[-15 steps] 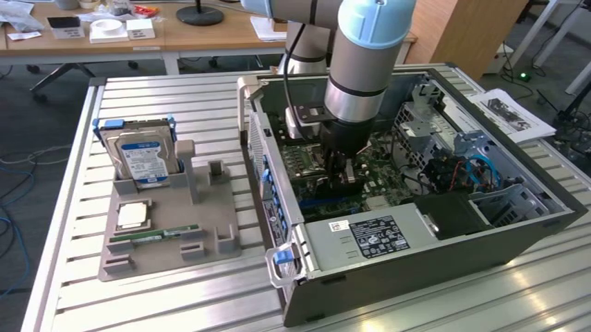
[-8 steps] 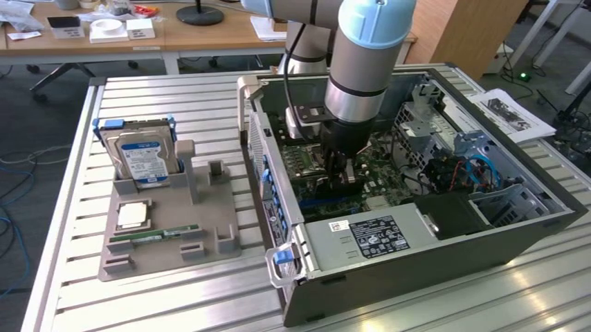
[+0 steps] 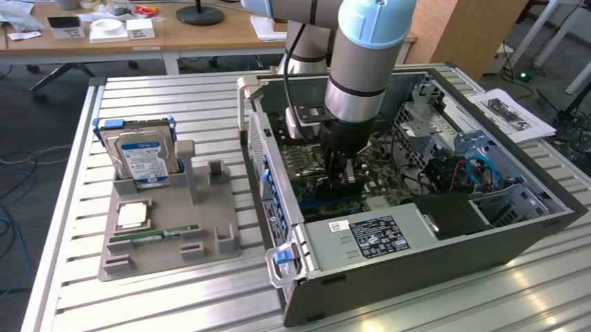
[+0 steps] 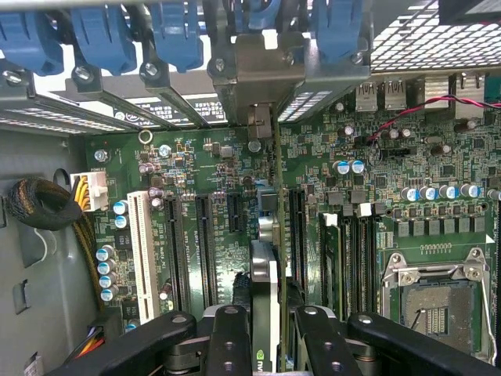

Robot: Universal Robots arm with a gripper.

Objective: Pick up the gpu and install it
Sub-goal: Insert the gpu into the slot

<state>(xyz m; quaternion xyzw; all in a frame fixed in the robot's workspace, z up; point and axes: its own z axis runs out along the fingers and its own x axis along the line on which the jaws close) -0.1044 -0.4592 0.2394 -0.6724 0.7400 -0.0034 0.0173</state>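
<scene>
Gpu (image 4: 266, 258), the thin flat dark card with a silvery metal end, stands on edge inside the computer. The silver slatted table (image 3: 166, 304) carries the big dark open computer case (image 3: 416, 270) by its edge at the exterior view's right. Inside lies a green circuit board (image 4: 438, 196) with long black slots (image 4: 205, 235). The black gripper (image 4: 266, 337) is closed on the card from both sides, so it points straight down at a slot. Whether it is pushed in, I cannot tell.

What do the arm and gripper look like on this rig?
Arm: silver-grey cylindrical tube, light-blue joint cap, black band near the wrist, thin black cable alongside. Gripper: black, with jointed link fingers dotted with round pivot pins.
</scene>
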